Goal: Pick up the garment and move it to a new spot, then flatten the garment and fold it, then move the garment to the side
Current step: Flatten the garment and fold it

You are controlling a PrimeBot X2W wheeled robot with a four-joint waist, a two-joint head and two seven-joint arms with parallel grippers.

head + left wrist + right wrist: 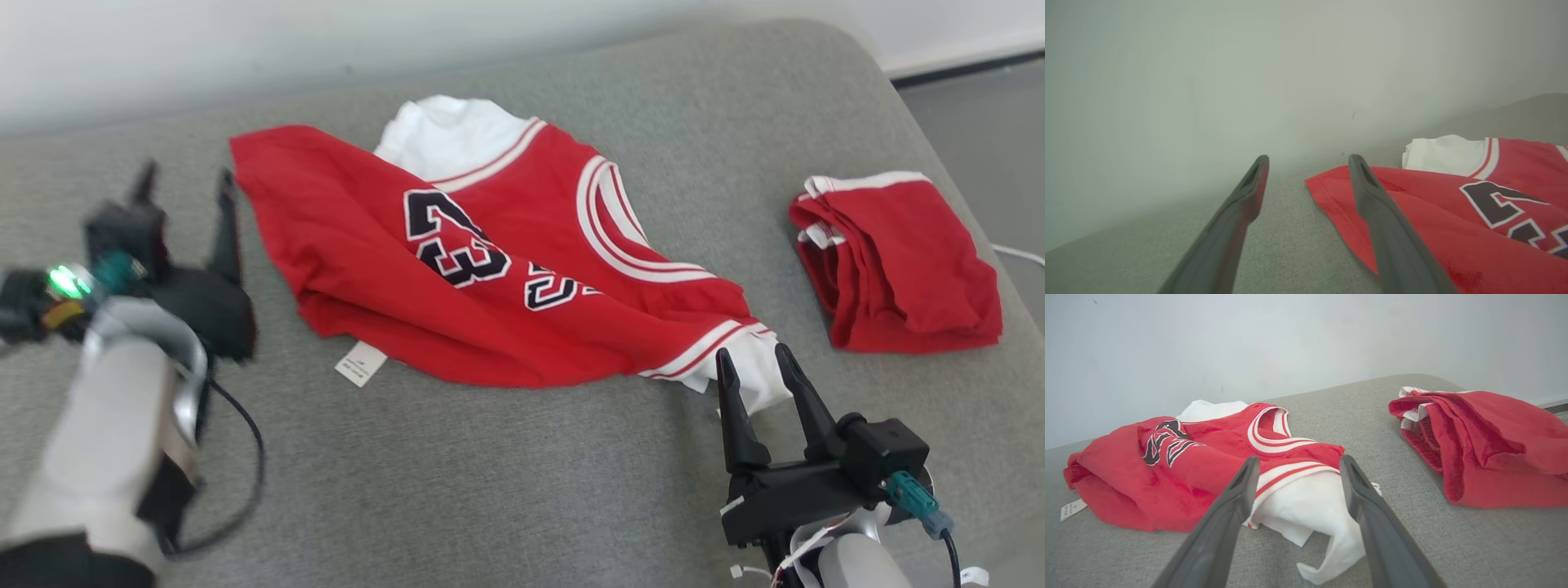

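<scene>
The garment [457, 269] is a red jersey with a black "23", white trim and white sleeves, lying rumpled across the middle of the grey padded surface [490, 490]. My left gripper [186, 175] hovers open just left of the garment's [1453, 228] left corner, with one finger over the red hem and nothing held between the fingers [1309, 159]. My right gripper [753, 353] stands open at the garment's [1188, 469] lower right end. The white sleeve [1306, 506] lies between and beneath its spread fingers [1299, 459].
A second red garment [898, 261], folded with white trim, sits at the right of the surface [1486, 445]. A white label [360, 363] sticks out from the jersey's near edge. A pale wall runs along the far side, and the floor [980, 106] shows beyond the right edge.
</scene>
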